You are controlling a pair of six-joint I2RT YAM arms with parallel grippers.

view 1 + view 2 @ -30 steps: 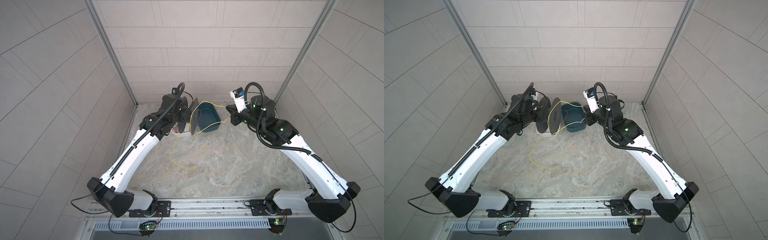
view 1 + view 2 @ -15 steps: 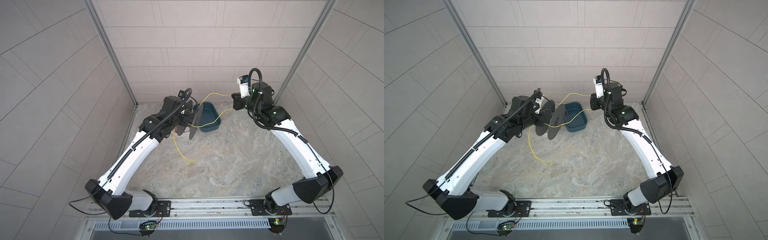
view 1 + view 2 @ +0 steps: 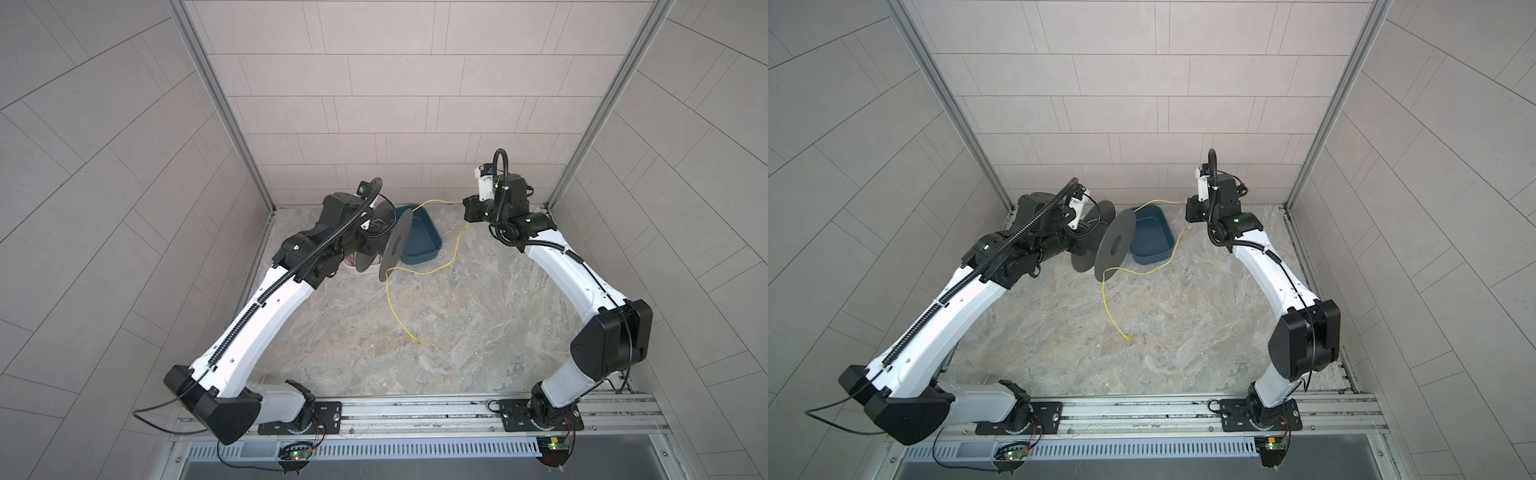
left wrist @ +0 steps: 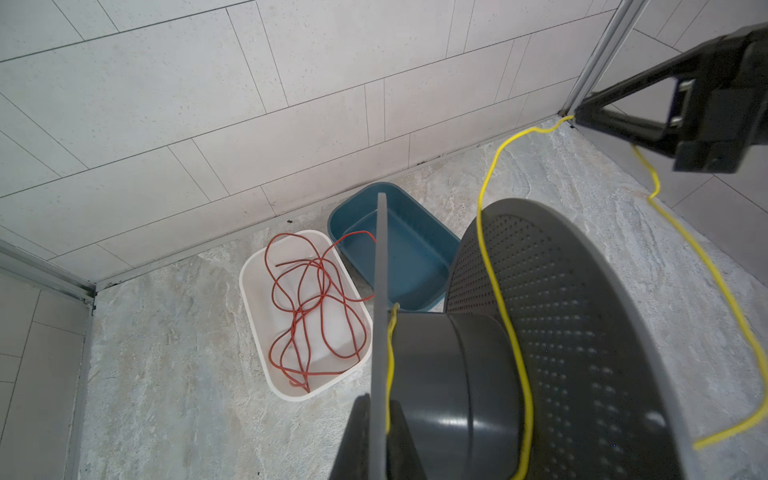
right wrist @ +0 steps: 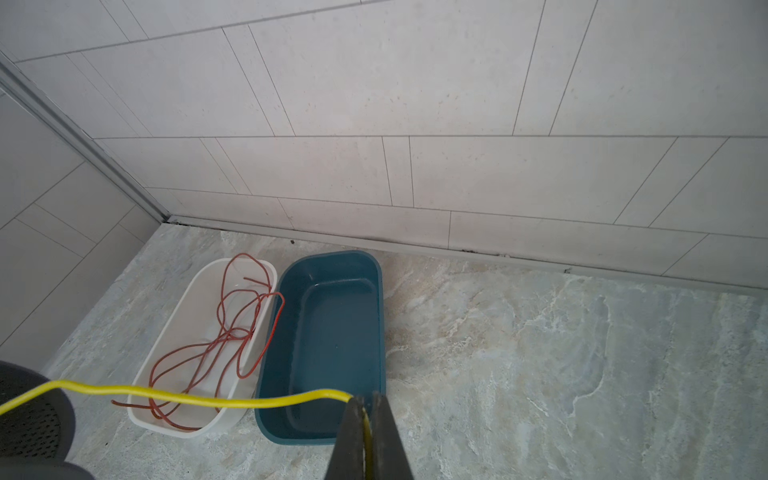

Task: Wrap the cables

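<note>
In both top views the thin yellow cable [image 3: 390,299] [image 3: 1106,303] runs from the dark grey spool [image 3: 397,245] [image 3: 1115,245] up to my right gripper [image 3: 465,203] and sags back down to the floor, where its loose end lies. My left gripper [image 4: 379,401] is shut on the spool's thin flange and holds the spool off the floor, with a short length of cable beside the hub. At the back right, my right gripper [image 5: 368,399] is shut on the yellow cable. One strand crosses the perforated flange [image 4: 573,316].
At the back wall a white tray [image 4: 253,316] holds a loose red cord [image 4: 316,299]. Next to it stands an empty blue tray [image 5: 332,324] [image 3: 419,241], just behind the spool. Tiled walls close in at the back and on both sides.
The right arm's elbow has swung inward to the left while its gripper stayed near the back wall. The yellow cable's lower strand has gone slack onto the floor. The spool has turned a little.
</note>
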